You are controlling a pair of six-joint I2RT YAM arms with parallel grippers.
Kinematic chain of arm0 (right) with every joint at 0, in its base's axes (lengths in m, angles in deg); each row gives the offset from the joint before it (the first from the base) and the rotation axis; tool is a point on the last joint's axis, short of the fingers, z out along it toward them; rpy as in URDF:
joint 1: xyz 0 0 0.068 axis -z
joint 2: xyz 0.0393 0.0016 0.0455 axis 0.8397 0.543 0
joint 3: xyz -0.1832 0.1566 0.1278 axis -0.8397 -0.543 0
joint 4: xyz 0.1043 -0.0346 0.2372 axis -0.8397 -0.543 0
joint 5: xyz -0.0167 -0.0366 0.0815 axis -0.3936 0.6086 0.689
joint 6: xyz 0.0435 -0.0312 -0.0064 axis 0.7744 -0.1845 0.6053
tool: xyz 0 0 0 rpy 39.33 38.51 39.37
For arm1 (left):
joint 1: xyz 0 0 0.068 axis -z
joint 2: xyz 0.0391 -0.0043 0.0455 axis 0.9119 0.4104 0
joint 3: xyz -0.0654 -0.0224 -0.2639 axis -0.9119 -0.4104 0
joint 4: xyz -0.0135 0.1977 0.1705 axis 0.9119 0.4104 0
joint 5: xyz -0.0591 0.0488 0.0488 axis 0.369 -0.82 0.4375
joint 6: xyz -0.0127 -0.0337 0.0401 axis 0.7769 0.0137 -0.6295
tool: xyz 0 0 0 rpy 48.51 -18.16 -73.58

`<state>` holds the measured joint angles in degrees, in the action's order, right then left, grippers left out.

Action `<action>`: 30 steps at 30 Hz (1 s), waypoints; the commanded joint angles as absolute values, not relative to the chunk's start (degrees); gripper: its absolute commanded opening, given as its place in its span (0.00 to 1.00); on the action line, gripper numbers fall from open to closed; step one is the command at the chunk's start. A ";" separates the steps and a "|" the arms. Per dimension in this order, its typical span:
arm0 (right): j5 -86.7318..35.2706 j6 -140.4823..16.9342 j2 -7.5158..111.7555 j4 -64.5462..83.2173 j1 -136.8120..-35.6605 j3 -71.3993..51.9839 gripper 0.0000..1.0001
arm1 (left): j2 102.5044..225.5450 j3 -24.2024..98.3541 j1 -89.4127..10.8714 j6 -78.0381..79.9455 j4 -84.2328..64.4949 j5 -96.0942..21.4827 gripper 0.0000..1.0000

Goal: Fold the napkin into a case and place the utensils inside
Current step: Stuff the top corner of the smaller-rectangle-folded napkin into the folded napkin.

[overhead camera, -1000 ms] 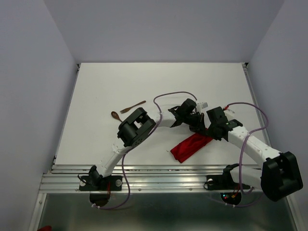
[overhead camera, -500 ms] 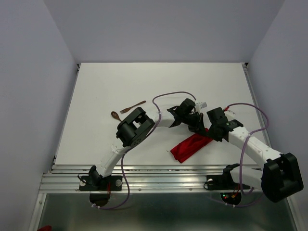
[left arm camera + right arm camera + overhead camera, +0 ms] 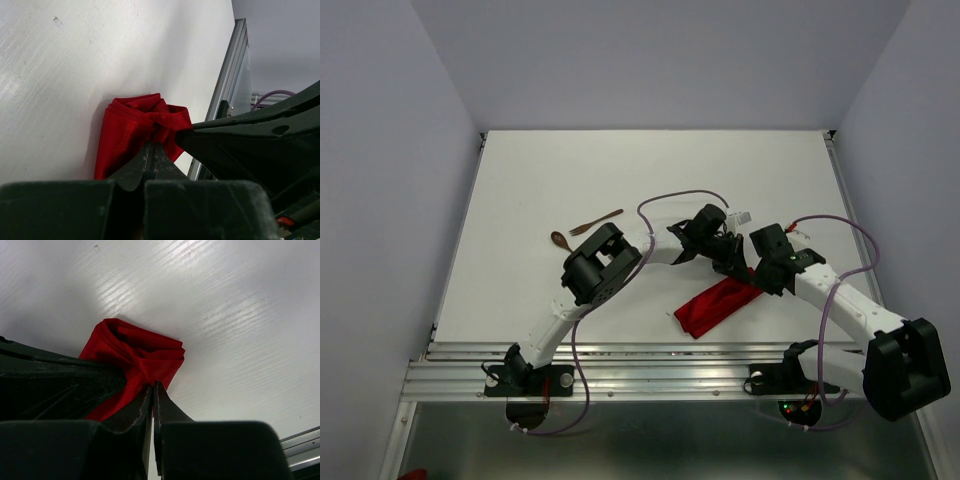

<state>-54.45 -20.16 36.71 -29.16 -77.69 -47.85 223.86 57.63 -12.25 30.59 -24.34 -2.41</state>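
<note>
As left jaws and right jaws both pinch the same bunched end of the napkin [image 3: 718, 304], a narrow strip on the tabletop [image 3: 570, 170], folding is judged in hand. 2 utensils [image 3: 597, 221] lie well left of the napkin. Next move calls for smoothing an open pocket.

Top camera looks steeply down over the whole table [image 3: 540, 180]; both wrist cameras (very close, low) share the napkin [image 3: 130, 135].

Soft red cloth napkin [image 3: 130, 135] with a faint satin sheen, creased and bunched, white table [image 3: 75, 65] finely ribbed with a glossy glare, matt dark brown wooden spoon [image 3: 560, 240] and slim wooden utensil [image 3: 597, 221], brushed metal rail [image 3: 650, 375] along the table's near edge.
</note>
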 commanded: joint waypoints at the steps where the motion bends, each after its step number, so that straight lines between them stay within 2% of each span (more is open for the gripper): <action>1: -55.87 -19.46 35.38 -30.15 -77.41 -46.67 0.07 | 220.99 58.42 -12.16 31.30 -27.98 -0.39 0.00; 18: -55.43 -19.19 34.23 -30.67 -77.41 -46.58 0.09 | 222.47 56.84 -11.01 32.09 -30.53 -0.30 0.00; 24: -54.99 -19.19 34.50 -30.15 -77.41 -47.11 0.22 | 224.14 57.63 -11.01 32.26 -30.35 0.05 0.00; 30: -54.82 -19.02 34.94 -29.45 -77.41 -47.90 0.24 | 225.38 58.25 -11.01 32.18 -30.27 0.49 0.00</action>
